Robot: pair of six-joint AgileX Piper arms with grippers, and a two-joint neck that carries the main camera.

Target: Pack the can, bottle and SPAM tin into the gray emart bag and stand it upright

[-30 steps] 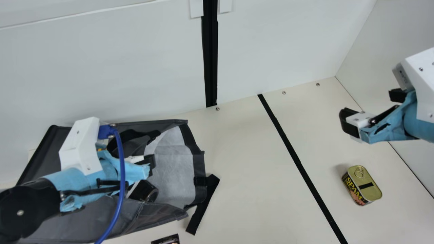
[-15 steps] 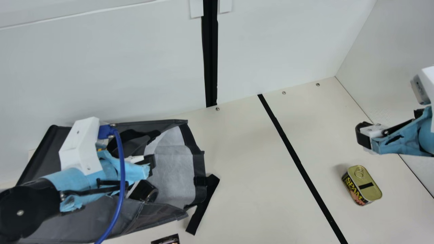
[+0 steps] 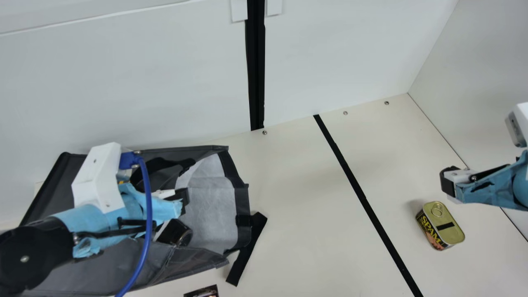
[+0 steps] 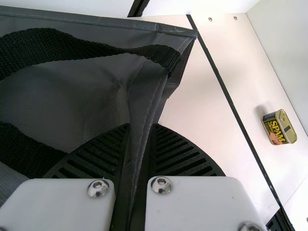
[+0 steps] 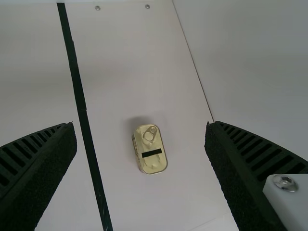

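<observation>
Reaches in from the left edge of the main view, stretching the left arm [image 3: 95,218] low over the gray emart bag [image 3: 136,268], with the blue cable [image 3: 147,206] looping over the wrist. Clamps a dark seamed edge of that bag in the left gripper [image 3: 182,216], pinching the fabric between two ribbed fingers [image 4: 96,151] in the left wrist view. Lies on its side beneath the arm, as a bag, with the pale lining [image 3: 208,202] exposed at the mouth and a black strap [image 3: 247,247] angled onto the cream table [image 3: 305,214]. Across the black stripe [image 3: 361,196], extends the right arm [image 3: 495,192] from the right edge, nearly level and pointed toward the middle. Holds the right gripper [image 3: 448,180] above the table near the SPAM tin [image 3: 447,227], with its fingers spread wide and nothing between them. In the right wrist view, frames the tin between those parted fingers, untouched on the table, resting on its base with the gold lid and pull ring [image 5: 148,136] facing up.
</observation>
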